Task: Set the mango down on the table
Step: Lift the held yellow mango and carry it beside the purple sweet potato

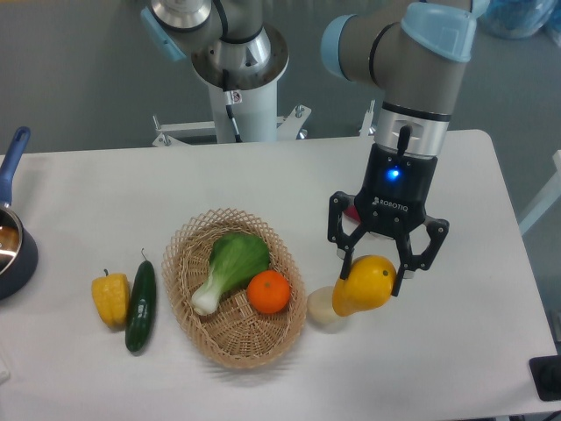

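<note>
From my feed I see the gripper (pixel 375 265) pointing down over the right half of the table (pixel 456 351), its two fingers clamped on the mango (pixel 365 284). The fruit sits between the fingertips, yellow with an orange blush near its upper right, its narrower end slanting down to the left. The mango's underside does not touch the tabletop; it hangs well above it, just right of the basket rim.

Directly behind the mango's lower left end there is a pale, roundish object (pixel 323 309) on the table, partly hidden, and I cannot identify it. A small red thing (pixel 352 211) peeks out behind the gripper body, mostly covered.

The woven wicker basket (pixel 195 281) lies near the centre of the table. Inside it I see a bok choy (pixel 230 267) with its white stalk aimed down-left, and a round orange (pixel 268 292) touching the greens on the right.

Left of the basket lies a dark green cucumber (pixel 140 306), and a yellow bell pepper (pixel 110 298) rests just beside it. At the far left edge a dark blue saucepan (pixel 12 241) shows partly in view, its handle pointing up.
</note>
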Available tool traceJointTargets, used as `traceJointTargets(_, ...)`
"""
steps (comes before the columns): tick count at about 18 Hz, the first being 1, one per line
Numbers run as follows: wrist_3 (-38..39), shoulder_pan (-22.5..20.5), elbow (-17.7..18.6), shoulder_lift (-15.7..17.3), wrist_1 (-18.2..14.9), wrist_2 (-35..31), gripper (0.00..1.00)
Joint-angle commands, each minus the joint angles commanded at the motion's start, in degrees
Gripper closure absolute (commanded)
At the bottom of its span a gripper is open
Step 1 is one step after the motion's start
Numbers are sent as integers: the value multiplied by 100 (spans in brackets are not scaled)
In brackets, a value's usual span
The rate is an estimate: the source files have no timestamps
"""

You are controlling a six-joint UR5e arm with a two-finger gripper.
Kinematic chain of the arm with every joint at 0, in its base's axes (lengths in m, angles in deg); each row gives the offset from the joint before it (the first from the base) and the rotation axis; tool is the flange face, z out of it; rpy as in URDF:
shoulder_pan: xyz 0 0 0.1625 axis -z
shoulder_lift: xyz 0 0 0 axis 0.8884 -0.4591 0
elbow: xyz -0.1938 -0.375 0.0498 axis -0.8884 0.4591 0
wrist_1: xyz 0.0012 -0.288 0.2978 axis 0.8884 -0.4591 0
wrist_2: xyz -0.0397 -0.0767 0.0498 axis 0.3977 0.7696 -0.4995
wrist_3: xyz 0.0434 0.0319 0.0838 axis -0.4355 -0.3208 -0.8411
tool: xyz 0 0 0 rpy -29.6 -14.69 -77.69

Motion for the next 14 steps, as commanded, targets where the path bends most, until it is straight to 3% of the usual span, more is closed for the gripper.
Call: traceJointTargets(14,-35,-35,-17,-17,0,-35,52)
